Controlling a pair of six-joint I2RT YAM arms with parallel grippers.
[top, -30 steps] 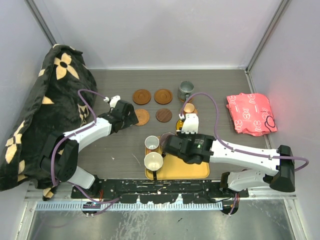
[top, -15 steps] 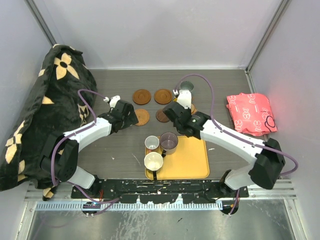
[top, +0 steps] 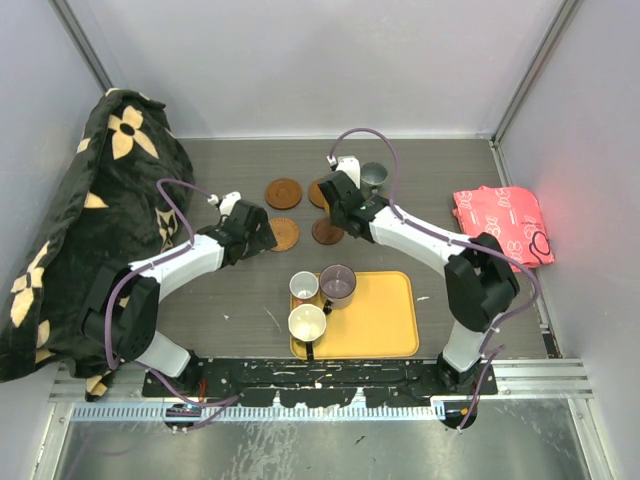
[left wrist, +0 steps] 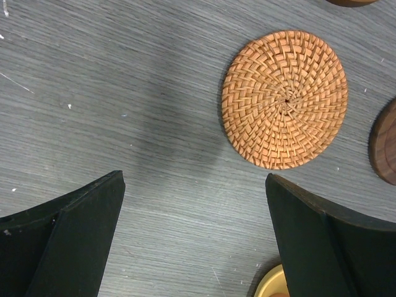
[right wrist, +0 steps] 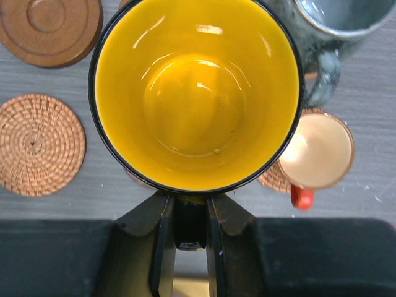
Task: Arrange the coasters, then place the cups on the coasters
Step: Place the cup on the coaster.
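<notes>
My right gripper [right wrist: 190, 226] is shut on the handle of the orange-yellow cup [right wrist: 195, 93], which hangs or stands over the back coasters; I cannot tell which. In the top view that gripper [top: 335, 205] covers the cup. Beside it are the grey-green cup [right wrist: 331, 25] and the small brown cup [right wrist: 318, 151] on a woven coaster [right wrist: 272, 178]. A wooden coaster [right wrist: 49, 28] and a woven coaster [right wrist: 37, 145] lie to the left. My left gripper [left wrist: 195, 235] is open above bare table, near a woven coaster [left wrist: 284, 99]. The white [top: 303, 286], purple-grey [top: 338, 284] and cream [top: 307, 322] cups stand at the yellow tray's [top: 380, 320] left end.
A black flowered cloth [top: 90, 220] fills the left side of the table. A pink packet [top: 500, 225] lies at the right. A dark coaster [left wrist: 387, 151] shows at the right edge of the left wrist view.
My right arm has swung from the tray to the back of the table, carrying the orange-yellow cup to the coasters. The left arm has not moved.
</notes>
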